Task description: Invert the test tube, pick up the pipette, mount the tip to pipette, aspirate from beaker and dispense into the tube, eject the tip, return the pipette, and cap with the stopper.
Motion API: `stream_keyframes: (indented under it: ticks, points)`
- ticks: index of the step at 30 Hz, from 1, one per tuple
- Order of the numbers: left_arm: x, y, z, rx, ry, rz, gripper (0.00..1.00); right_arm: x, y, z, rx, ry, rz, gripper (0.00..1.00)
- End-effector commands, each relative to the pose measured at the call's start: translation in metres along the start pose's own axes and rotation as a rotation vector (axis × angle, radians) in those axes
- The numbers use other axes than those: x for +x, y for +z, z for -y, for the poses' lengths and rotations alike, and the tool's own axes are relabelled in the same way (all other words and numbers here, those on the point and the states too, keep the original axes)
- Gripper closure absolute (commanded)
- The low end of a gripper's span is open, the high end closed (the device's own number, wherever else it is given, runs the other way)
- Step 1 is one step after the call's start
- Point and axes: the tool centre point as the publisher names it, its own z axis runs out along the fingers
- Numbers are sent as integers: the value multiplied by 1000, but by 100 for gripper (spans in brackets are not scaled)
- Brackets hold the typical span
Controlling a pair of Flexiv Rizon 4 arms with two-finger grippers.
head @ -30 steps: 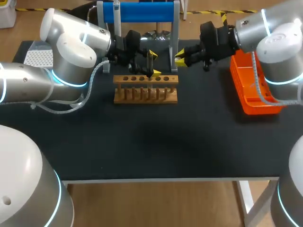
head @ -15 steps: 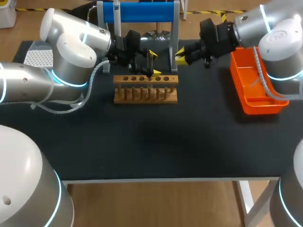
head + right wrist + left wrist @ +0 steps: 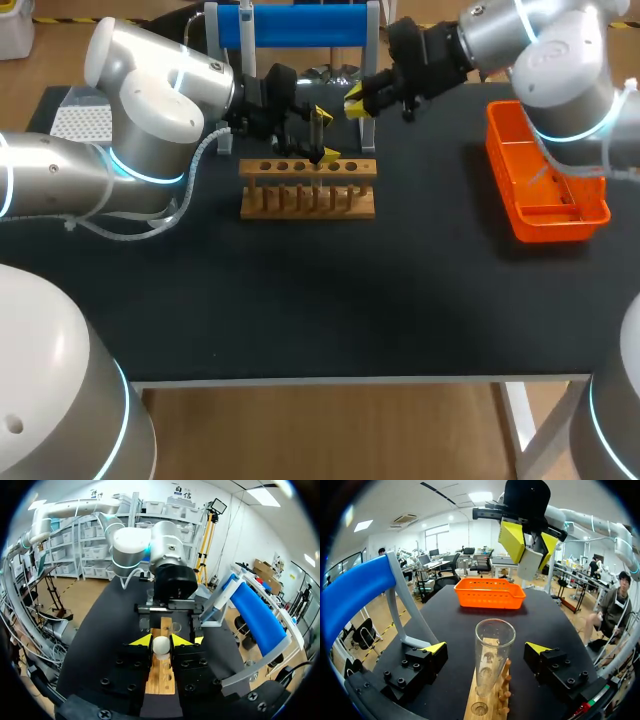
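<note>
L gripper [image 3: 487,650]: released. Fingers sit either side of the test tube [image 3: 492,652], with a gap on both sides in L wrist view, so no contact. Tube is upright, mouth up, seated in a hole of the wooden rack [image 3: 308,200], in the rack's right half per head view. Clear glass, can't tell contents.

R gripper [image 3: 356,100]: clenched, grasping the white stopper [image 3: 161,646]. R wrist view shows both yellow tips pressed on it from two sides. R arm comes in from the right and reaches nearly to mid. The gripper is up off the desk [image 3: 300,300], by the right post of the blue stand [image 3: 295,25], behind and above the rack. It's near the tube but apart from it. In L wrist view it hangs above and beyond the tube mouth, stopper poking out below the tips.

R wrist view: rack runs lengthwise under the R gripper, with the L gripper's black body ahead of it over the rack.

Layout, head view:
- Rack is mid-back on the desk, long side across, row of holes on top.
- Blue stand is just behind the rack.
- Orange basket [image 3: 540,225] is on the desk's right side, well apart from the rack.
- White perforated tray [image 3: 80,122] is back-left, partly hidden by the L arm.
</note>
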Motion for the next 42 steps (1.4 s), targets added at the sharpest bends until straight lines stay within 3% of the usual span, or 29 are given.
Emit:
stream_keyframes:
  ticks: [1,16,42]
  points:
    - [-1,1,-1,2,1,-3,0,-11,10,-8,14,-1,-17,100]
    - [-1,1,-1,2,1,-3,0,-16,30,-26,32,-8,-24,100]
    - [-1,1,-1,2,1,-3,0,-14,45,-19,51,-26,-43,100]
